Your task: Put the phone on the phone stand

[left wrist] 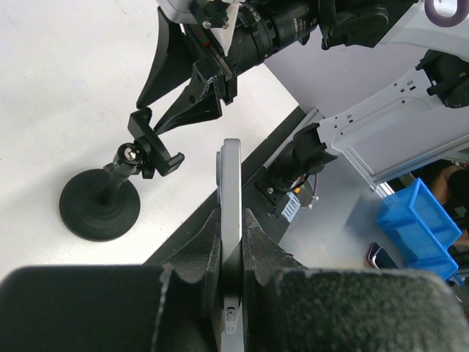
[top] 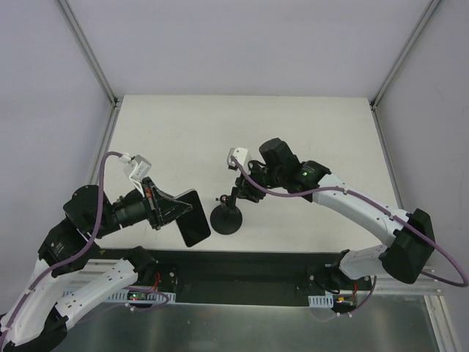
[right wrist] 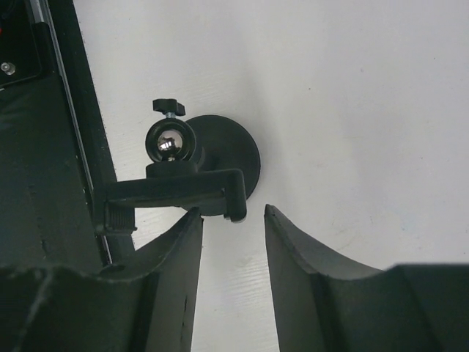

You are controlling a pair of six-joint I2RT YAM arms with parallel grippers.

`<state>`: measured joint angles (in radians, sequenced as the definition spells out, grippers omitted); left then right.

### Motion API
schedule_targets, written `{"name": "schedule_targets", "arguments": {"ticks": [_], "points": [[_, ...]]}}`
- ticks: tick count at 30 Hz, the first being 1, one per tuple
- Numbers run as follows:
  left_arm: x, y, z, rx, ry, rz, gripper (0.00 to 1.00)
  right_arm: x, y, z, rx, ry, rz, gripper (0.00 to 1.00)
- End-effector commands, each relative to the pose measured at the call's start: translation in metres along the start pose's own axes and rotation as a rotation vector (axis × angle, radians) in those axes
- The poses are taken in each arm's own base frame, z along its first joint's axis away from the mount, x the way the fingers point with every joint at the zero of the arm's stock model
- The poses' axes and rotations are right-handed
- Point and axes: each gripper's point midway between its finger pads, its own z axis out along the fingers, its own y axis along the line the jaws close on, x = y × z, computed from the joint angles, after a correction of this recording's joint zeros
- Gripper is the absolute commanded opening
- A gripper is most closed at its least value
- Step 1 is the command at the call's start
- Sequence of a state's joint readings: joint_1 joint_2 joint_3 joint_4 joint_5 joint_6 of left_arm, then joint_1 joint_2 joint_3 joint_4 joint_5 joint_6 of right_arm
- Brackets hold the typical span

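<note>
Fingers (left wrist: 199, 253) of your left gripper (left wrist: 231, 214) are clenched on the phone (left wrist: 231, 161), held on edge just beside the phone stand (left wrist: 102, 209) and not yet in its cradle. Your right gripper (right wrist: 233, 213) hovers at the cradle with jaws apart, grasping nothing. If you bring the phone in tilted, it could miss the clamp or tip the stand. Around them you have the white table (top: 308, 132), its dark front rail (top: 256, 264) and grey walls (top: 220, 44).

White table (top: 183, 125), matte; phone stand (top: 226, 218) stands near its front edge.
</note>
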<state>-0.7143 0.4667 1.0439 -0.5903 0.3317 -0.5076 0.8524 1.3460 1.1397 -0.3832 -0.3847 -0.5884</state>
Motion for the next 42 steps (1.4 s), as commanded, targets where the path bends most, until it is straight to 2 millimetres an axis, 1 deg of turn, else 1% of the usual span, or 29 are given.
{"name": "schedule_targets", "arguments": {"ticks": [1, 5, 6, 8, 9, 10, 12, 13, 15, 16, 18, 19, 20, 22, 23, 24, 25, 26, 28, 29, 30, 32, 33, 34, 36, 37, 38, 39, 42], "points": [[-0.008, -0.006, 0.005, 0.032, -0.014, 0.026, 0.00, -0.019, -0.002, 0.002, -0.037, -0.017, -0.073, 0.40], [-0.005, -0.003, 0.007, 0.023, -0.005, 0.016, 0.00, -0.023, -0.005, 0.005, -0.036, -0.015, -0.070, 0.30], [-0.004, -0.003, 0.007, 0.028, -0.001, 0.023, 0.00, -0.022, -0.004, 0.007, -0.041, -0.019, -0.057, 0.19], [-0.001, -0.001, 0.010, 0.022, 0.011, 0.029, 0.00, -0.026, -0.006, 0.008, -0.026, -0.039, -0.051, 0.10], [0.001, 0.004, 0.012, 0.009, 0.016, 0.028, 0.00, -0.021, -0.004, 0.011, -0.027, -0.036, -0.031, 0.05], [0.002, 0.008, 0.015, -0.006, 0.017, 0.025, 0.00, -0.023, -0.004, 0.008, -0.015, -0.054, -0.028, 0.01], [0.000, 0.014, 0.019, -0.032, 0.004, 0.033, 0.00, -0.032, -0.004, 0.003, 0.012, -0.105, 0.017, 0.00], [-0.003, 0.015, 0.024, -0.031, -0.004, 0.041, 0.00, -0.027, -0.005, 0.003, 0.042, -0.100, 0.037, 0.01], [-0.009, 0.012, 0.030, -0.012, -0.009, 0.067, 0.00, -0.032, -0.012, -0.003, 0.136, -0.131, 0.100, 0.00], [-0.016, 0.011, 0.040, 0.002, -0.025, 0.085, 0.00, -0.024, -0.016, -0.002, 0.204, -0.118, 0.185, 0.00], [-0.022, 0.016, 0.052, -0.002, -0.047, 0.101, 0.00, -0.025, -0.025, -0.010, 0.331, -0.150, 0.246, 0.00], [-0.026, 0.016, 0.060, 0.006, -0.057, 0.104, 0.00, -0.017, -0.031, -0.011, 0.431, -0.155, 0.302, 0.00], [-0.038, 0.007, 0.065, 0.055, -0.106, 0.134, 0.00, -0.016, -0.034, -0.014, 0.474, -0.167, 0.338, 0.01], [-0.034, -0.003, 0.077, 0.156, -0.098, 0.169, 0.00, -0.014, -0.037, -0.018, 0.519, -0.197, 0.414, 0.00], [-0.040, -0.010, 0.084, 0.217, -0.148, 0.215, 0.00, -0.015, -0.035, -0.017, 0.512, -0.222, 0.449, 0.00], [-0.038, -0.013, 0.087, 0.260, -0.157, 0.240, 0.00, -0.017, -0.031, -0.014, 0.483, -0.230, 0.446, 0.00], [-0.028, -0.023, 0.087, 0.353, -0.136, 0.279, 0.00, -0.022, -0.025, -0.011, 0.444, -0.240, 0.429, 0.00], [-0.026, -0.026, 0.091, 0.418, -0.195, 0.348, 0.00, -0.024, -0.021, -0.009, 0.407, -0.238, 0.382, 0.00], [-0.019, -0.024, 0.093, 0.452, -0.222, 0.397, 0.00, -0.026, -0.013, -0.006, 0.342, -0.231, 0.365, 0.00], [-0.011, -0.018, 0.097, 0.454, -0.219, 0.438, 0.00, -0.028, -0.012, -0.006, 0.314, -0.230, 0.358, 0.00], [-0.012, -0.020, 0.097, 0.475, -0.232, 0.474, 0.00, -0.036, 0.003, -0.004, 0.213, -0.241, 0.334, 0.00], [0.000, -0.020, 0.101, 0.528, -0.200, 0.542, 0.00, -0.039, 0.007, -0.005, 0.166, -0.247, 0.322, 0.00], [0.000, -0.021, 0.104, 0.545, -0.207, 0.561, 0.00, -0.043, 0.013, -0.004, 0.117, -0.251, 0.308, 0.00], [0.005, -0.018, 0.111, 0.558, -0.183, 0.562, 0.00, -0.044, 0.011, -0.005, 0.112, -0.261, 0.315, 0.00], [0.009, -0.023, 0.114, 0.613, -0.165, 0.576, 0.00, -0.045, 0.013, -0.003, 0.061, -0.266, 0.321, 0.00], [0.010, -0.023, 0.121, 0.636, -0.147, 0.571, 0.00, -0.047, 0.014, -0.003, 0.042, -0.276, 0.317, 0.00], [0.010, -0.031, 0.119, 0.687, -0.126, 0.578, 0.00, -0.048, 0.015, -0.002, 0.028, -0.281, 0.317, 0.00], [0.011, -0.033, 0.122, 0.709, -0.106, 0.573, 0.00, -0.048, 0.016, -0.002, 0.001, -0.283, 0.319, 0.00], [0.016, -0.029, 0.137, 0.741, -0.055, 0.564, 0.00, -0.053, 0.018, -0.003, -0.035, -0.301, 0.327, 0.01]]}}
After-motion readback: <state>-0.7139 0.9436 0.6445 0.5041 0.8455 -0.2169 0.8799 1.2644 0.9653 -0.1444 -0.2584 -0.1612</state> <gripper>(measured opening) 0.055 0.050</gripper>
